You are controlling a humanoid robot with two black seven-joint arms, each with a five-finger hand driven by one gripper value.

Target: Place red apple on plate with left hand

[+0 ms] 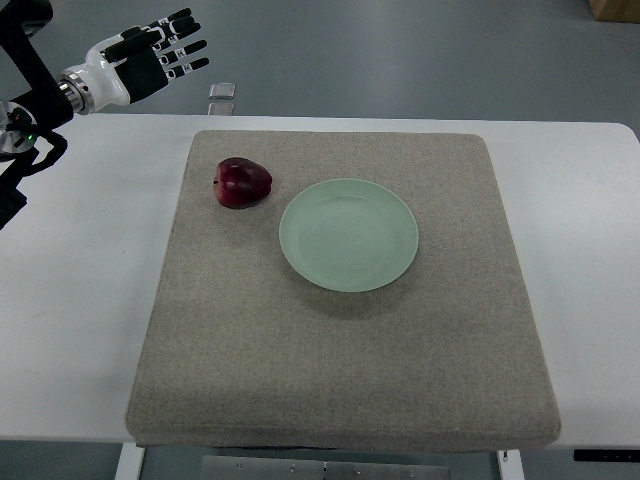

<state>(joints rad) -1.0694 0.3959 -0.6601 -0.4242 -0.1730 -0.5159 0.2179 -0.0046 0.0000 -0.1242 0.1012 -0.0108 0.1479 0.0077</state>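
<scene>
Overhead, left hand (150,55) fingers (183,45) spread, empty, red apple (242,183) beside plate (349,234)

The black-and-white robotic left hand (150,58) is raised at the upper left. Its fingers are spread and hold nothing. Its black arm enters from the left edge.

- One red apple (242,183), dark-skinned, lying on the mat just left of the plate, not touching it.
- One plate (349,234), pale green and round, nothing on it.
- One mat (340,380), grey-beige, squarish, carrying both apple and plate.
- One white table (80,300) under the mat.
- One of my hands in sight: my left hand (150,55), fingers spread, up at the far left corner beyond the table edge.
- One small grey item (222,91) on the floor past the table; I cannot tell what it is.
</scene>
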